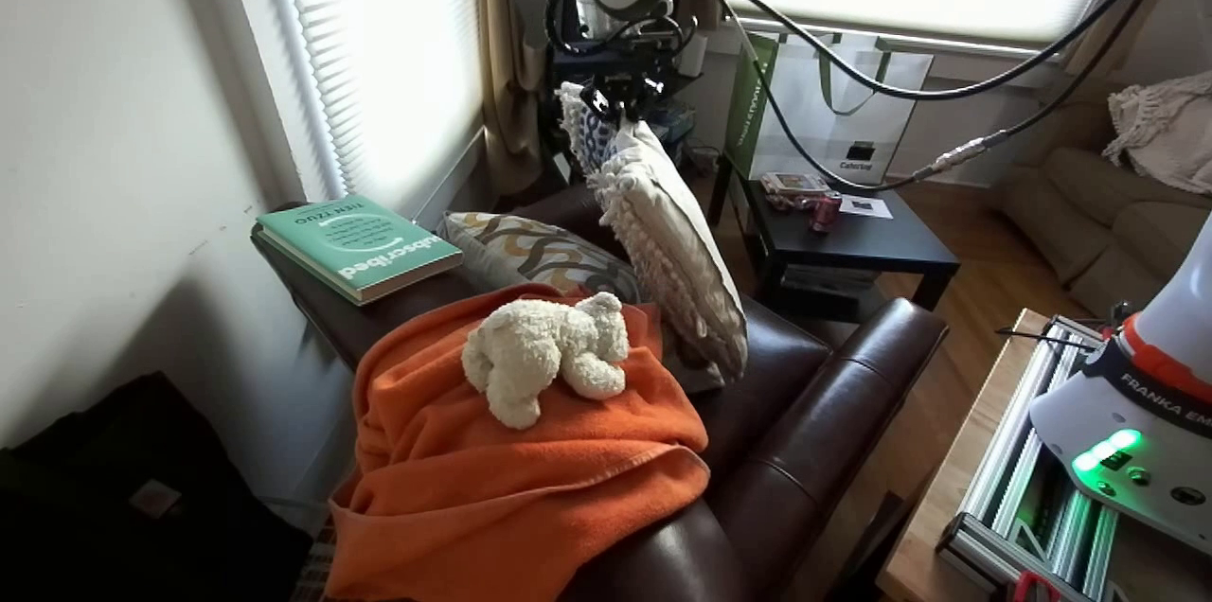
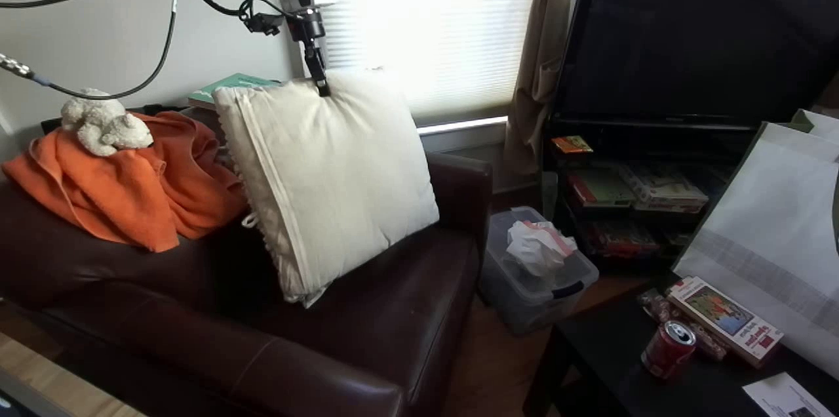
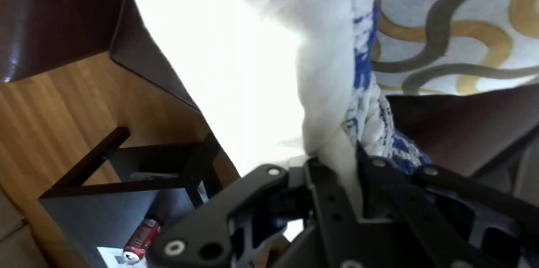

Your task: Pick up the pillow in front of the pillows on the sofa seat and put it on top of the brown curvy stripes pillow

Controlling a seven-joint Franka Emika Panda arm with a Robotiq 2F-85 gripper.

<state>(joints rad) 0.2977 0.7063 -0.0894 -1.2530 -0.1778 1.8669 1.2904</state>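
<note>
The Robotiq gripper (image 3: 342,167) is pinching the upper edge of the cream cushion (image 2: 347,168), and a fold of its fabric is sitting tightly between the fingertips. The cushion is hanging steeply tilted over the seat of the brown leather sofa (image 2: 393,318). Its plain face is showing towards the sofa's front, while its fringed, blue-and-white face is looking towards the sofa side nearest the window (image 1: 398,44). The views are leaving it unclear whether the lowest corner is touching the sofa seat. In an exterior view the wavy-striped pillow (image 1: 540,252), brown, grey and cream, is lying along that window side of the sofa, and the cushion is partly hiding it. A green "Subscribed" book (image 1: 355,238) is lying flat on the sofa's padding there too. An orange blanket (image 1: 473,498), bearing a cream plush toy (image 1: 544,351), is draping over the sofa. A plastic storage bin (image 2: 514,305) is standing just beside the sofa's front corner, and a black table (image 2: 609,371), bearing a red soda can (image 2: 668,346), is standing apart from the sofa's front
</note>
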